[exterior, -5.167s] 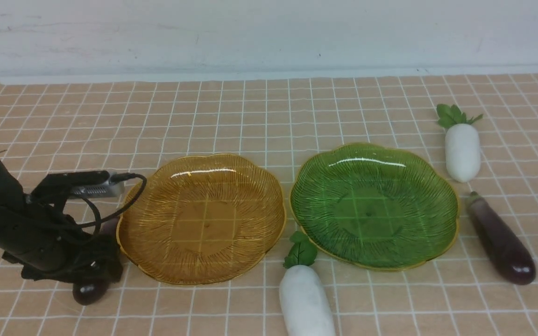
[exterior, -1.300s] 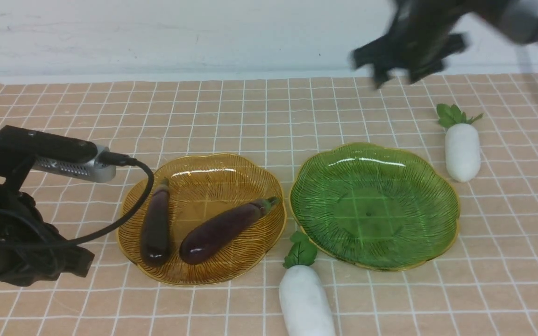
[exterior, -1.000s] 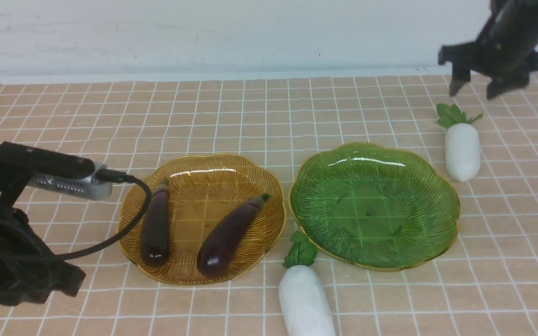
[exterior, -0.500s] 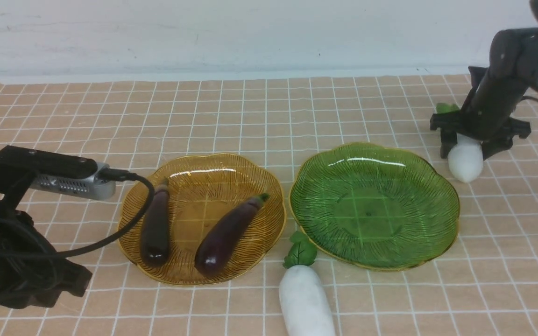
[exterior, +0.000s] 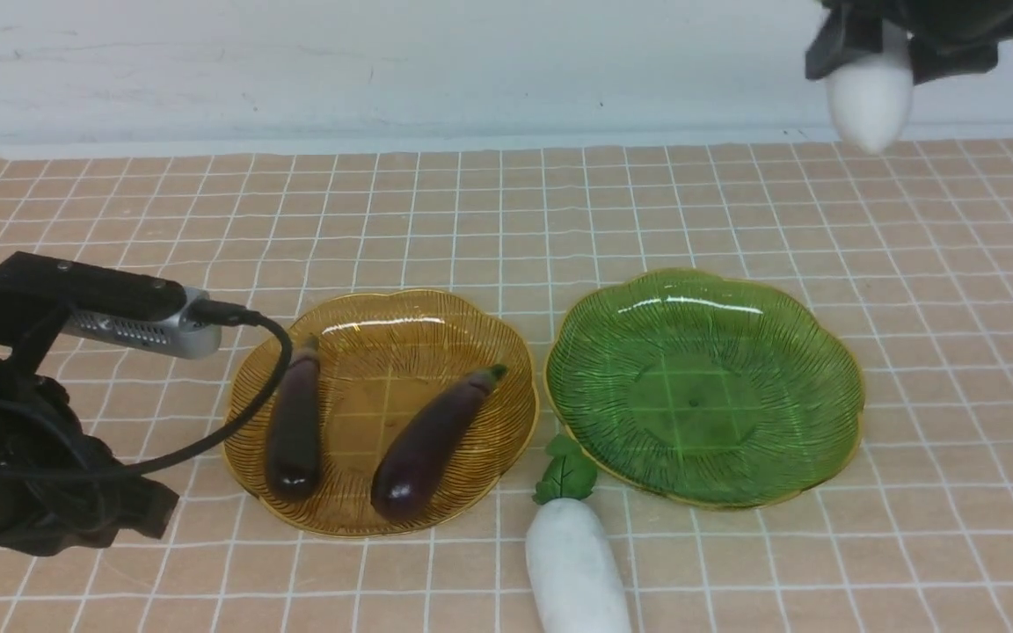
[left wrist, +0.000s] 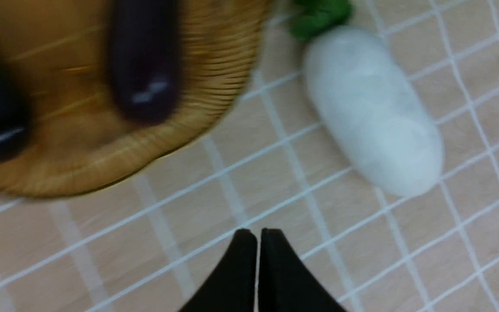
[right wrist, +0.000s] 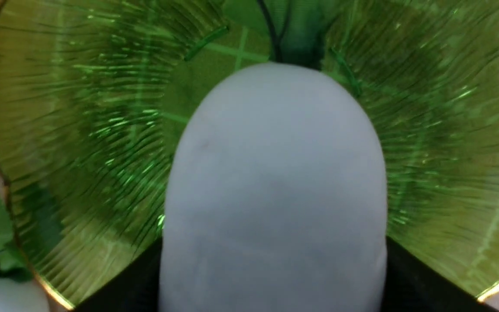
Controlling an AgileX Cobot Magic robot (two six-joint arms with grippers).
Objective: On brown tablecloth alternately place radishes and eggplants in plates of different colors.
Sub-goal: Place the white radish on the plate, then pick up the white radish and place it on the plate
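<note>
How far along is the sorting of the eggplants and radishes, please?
Both eggplants lie in the amber plate. One radish is held up by the right tool. Left to do: that radish and the one on the tablecloth; neither is in the green plate.

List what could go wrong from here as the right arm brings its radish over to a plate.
1. The right gripper holds the radish high above the cloth, so a slip could send it tumbling.
2. The green plate has sloping, ribbed sides; a radish released off-centre might roll.
3. The other radish has its leaves against the green plate's rim, so a nudged plate could shift it.
</note>
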